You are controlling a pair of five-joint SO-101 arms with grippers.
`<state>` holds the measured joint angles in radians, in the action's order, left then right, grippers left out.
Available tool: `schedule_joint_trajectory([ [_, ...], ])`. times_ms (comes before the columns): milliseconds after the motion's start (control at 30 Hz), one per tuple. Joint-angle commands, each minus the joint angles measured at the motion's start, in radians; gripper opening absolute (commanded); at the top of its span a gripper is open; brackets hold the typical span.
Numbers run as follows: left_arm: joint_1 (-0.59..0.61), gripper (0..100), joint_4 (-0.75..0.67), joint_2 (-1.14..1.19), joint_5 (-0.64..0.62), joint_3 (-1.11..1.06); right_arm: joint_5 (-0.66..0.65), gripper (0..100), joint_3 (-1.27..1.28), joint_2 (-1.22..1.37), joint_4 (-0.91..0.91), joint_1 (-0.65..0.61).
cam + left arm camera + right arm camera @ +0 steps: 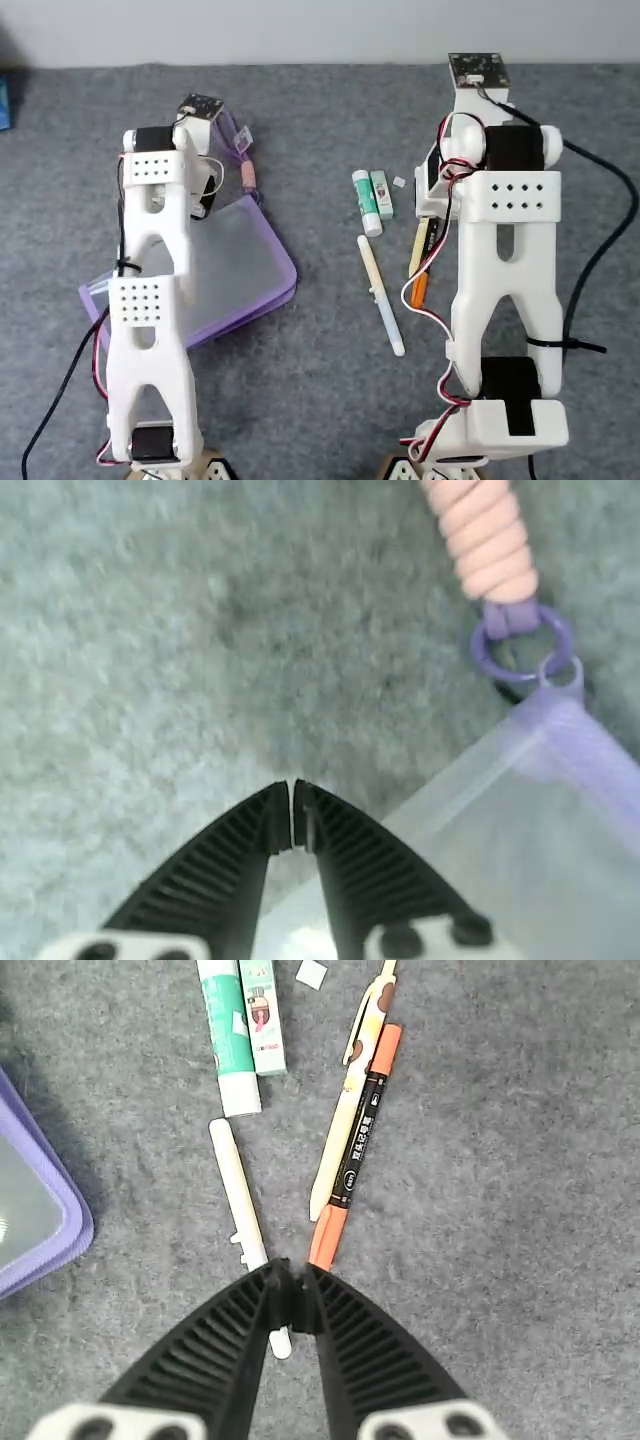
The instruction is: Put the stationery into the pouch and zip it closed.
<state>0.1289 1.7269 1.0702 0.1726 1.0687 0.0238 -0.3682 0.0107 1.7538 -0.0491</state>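
A translucent purple pouch (pixel 235 265) lies flat under the left arm; its corner (pixel 540 800) carries a purple ring (pixel 520 645) and a pink coiled strap (pixel 485 535). My left gripper (pixel 291 802) is shut with nothing in it, hovering at the pouch's edge a short way from the ring. The stationery lies on the mat between the arms: a green glue stick (pixel 228 1040), an eraser (pixel 262 1015), a white pen (pixel 240 1195), a cream pen (pixel 350 1100) and an orange marker (pixel 358 1145). My right gripper (pixel 292 1282) is shut and empty, just above the near ends of the white pen and marker.
Grey felt mat (pixel 320 400) covers the table. A small white scrap (pixel 312 973) lies beside the eraser. The pouch's rounded corner (pixel 40 1210) is near the white pen. Open mat lies in front of the pens, between the arm bases.
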Motion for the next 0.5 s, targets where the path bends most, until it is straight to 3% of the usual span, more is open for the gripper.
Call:
schedule_joint_trajectory([
  [0,-0.002,4,0.031,-0.232,0.015,-0.183,0.012,1.2,0.002,-0.010,0.039,-0.010],
  [167,0.003,5,0.026,-0.400,0.017,-0.381,0.012,1.2,0.002,-0.008,0.039,-0.010],
  [467,0.025,5,-0.153,-0.230,-0.049,-0.229,0.012,1.2,0.002,-0.007,0.039,-0.010],
])
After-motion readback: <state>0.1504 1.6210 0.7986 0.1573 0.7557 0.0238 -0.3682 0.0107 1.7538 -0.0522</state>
